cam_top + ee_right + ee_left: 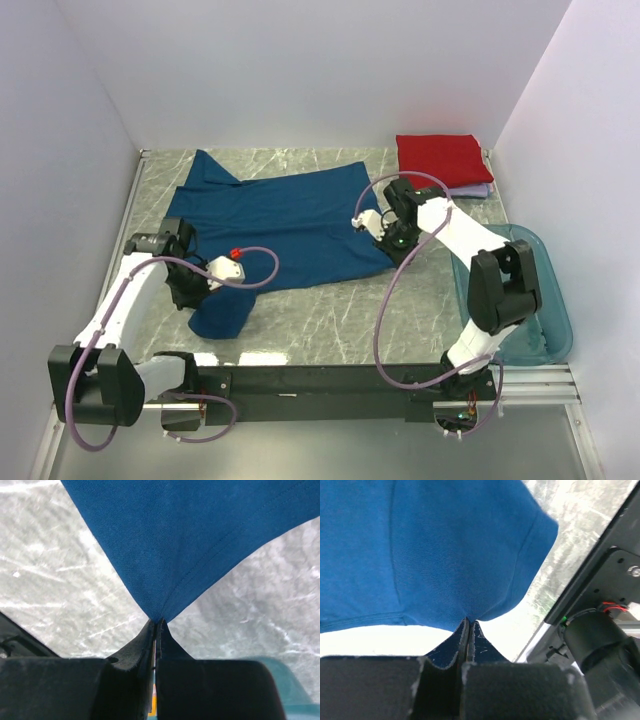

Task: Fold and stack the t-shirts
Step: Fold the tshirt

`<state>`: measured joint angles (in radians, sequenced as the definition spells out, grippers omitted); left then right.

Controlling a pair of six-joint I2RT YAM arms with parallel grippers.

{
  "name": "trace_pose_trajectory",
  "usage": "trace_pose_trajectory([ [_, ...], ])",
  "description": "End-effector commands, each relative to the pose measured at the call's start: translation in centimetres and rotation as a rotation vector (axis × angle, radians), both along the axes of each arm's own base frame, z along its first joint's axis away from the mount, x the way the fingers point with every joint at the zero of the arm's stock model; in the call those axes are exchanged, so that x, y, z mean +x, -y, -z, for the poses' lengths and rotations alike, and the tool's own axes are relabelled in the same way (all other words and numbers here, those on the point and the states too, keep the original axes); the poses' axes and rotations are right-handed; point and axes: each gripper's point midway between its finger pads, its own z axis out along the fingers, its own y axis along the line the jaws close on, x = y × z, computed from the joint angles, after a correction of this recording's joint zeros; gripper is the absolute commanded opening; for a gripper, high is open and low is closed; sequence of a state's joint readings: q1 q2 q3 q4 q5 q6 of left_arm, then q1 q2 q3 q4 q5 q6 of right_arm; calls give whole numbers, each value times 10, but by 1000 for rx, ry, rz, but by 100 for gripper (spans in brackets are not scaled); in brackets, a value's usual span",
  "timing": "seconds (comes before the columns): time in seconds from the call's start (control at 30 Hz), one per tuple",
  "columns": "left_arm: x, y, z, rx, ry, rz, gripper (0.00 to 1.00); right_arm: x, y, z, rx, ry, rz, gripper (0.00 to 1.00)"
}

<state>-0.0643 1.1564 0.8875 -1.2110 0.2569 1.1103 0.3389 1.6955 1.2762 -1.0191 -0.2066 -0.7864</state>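
Pressed together on a pinch of dark blue soft cloth t-shirt (445, 555) at the very tips of the left jaws, with a hemmed sleeve edge fanning out ahead of them. Shut likewise on the same garment at the right jaws, a stitched hem corner drawn to a point between the tips, above the grey marbled bench (60, 580). Between the two sets of jaws, the shirt's near long edge. Beyond them, the rest spread flat across the middle of the bench, one sleeve poking toward the far left. Well beyond the right jaws, in the far right corner, a folded red t-shirt (437, 158) lying on a folded pale lavender t-shirt (478, 190). Behind the right jaws, beside that arm, a translucent teal plastic tub (548, 300). Step in hand, by the look of it: the first fold of the last shirt, both near corners secured. Next move likely to call for raising both pinches together and carrying the near edge over to the far edge, level and in step, to avoid a skewed crease.
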Motion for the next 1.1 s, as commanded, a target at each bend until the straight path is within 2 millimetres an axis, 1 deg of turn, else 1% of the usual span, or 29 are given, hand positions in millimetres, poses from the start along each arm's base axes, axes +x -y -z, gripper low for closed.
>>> trace_pose_trajectory([
  [0.0, -10, 8, -25, -63, -2, -8, 0, -14, 8, -16, 10, 13, -10, 0],
  [0.07, -17, 10, -32, -82, -24, -14, 0, -23, 12, -19, 12, 7, -15, 0],
  [0.17, -8, 10, -46, -100, 15, -61, 0, -29, 16, -27, 18, 16, -23, 0],
  [0.2, -2, 9, -53, -100, 41, -66, 0, -28, 17, -30, 16, 23, -27, 0],
  [0.3, 8, 7, -59, -96, 60, -71, 0, -26, 23, -33, 13, 17, -25, 0],
  [0.33, 11, 8, -61, -103, 58, -74, 0, -23, 22, -34, 14, 18, -25, 0],
  [0.37, 19, 11, -67, -120, 73, -76, 0, -18, 22, -34, 14, 15, -18, 0],
  [0.43, 31, 4, -66, -130, 54, -117, 0, -11, 22, -33, 17, 14, -12, 0],
  [0.47, 39, 3, -70, -132, 69, -126, 0, -4, 22, -35, 18, 25, -4, 0],
  [0.5, 49, 1, -72, -136, 94, -139, 0, -1, 22, -31, 16, 10, -4, 0],
  [0.53, 55, 0, -70, -136, 81, -151, 0, 2, 22, -30, 13, 8, -5, 0],
  [0.57, 63, 0, -74, -135, 103, -153, 0, 7, 21, -33, 15, 17, -5, 0],
  [0.63, 76, -2, -70, -131, 101, -165, 0, 13, 21, -28, 12, 1, -7, 0],
  [0.67, 82, -2, -72, -131, 107, -165, 0, 19, 20, -31, 13, 12, -7, 0],
  [0.73, 93, -4, -69, -130, 102, -174, 0, 25, 22, -27, 8, 0, -3, 0],
  [0.77, 100, -4, -72, -132, 112, -173, 0, 31, 20, -30, 9, 12, -5, 0],
  [0.8, 104, -4, -72, -132, 111, -173, 0, 33, 21, -26, 6, -1, -2, 0],
  [0.83, 109, -5, -68, -130, 100, -177, 0, 38, 20, -28, 7, 4, -3, 0],
  [0.87, 116, -6, -72, -129, 115, -177, 0, 40, 21, -29, 7, 3, 0, 0],
  [0.9, 120, -6, -71, -128, 115, -177, 0, 42, 21, -25, 2, -10, 2, 0],
  [0.93, 125, -7, -67, -122, 103, -174, 0, 46, 20, -27, 5, -3, 2, 0],
  [1.0, 137, -9, -70, -117, 120, -170, 0, 50, 20, -23, 2, -16, 2, 0],
  [1.03, 141, -10, -64, -117, 103, -172, 0, 52, 21, -21, 0, -24, 9, 0],
  [1.07, 147, -11, -67, -112, 113, -170, 0, 57, 20, -23, 3, -14, 9, 0],
])
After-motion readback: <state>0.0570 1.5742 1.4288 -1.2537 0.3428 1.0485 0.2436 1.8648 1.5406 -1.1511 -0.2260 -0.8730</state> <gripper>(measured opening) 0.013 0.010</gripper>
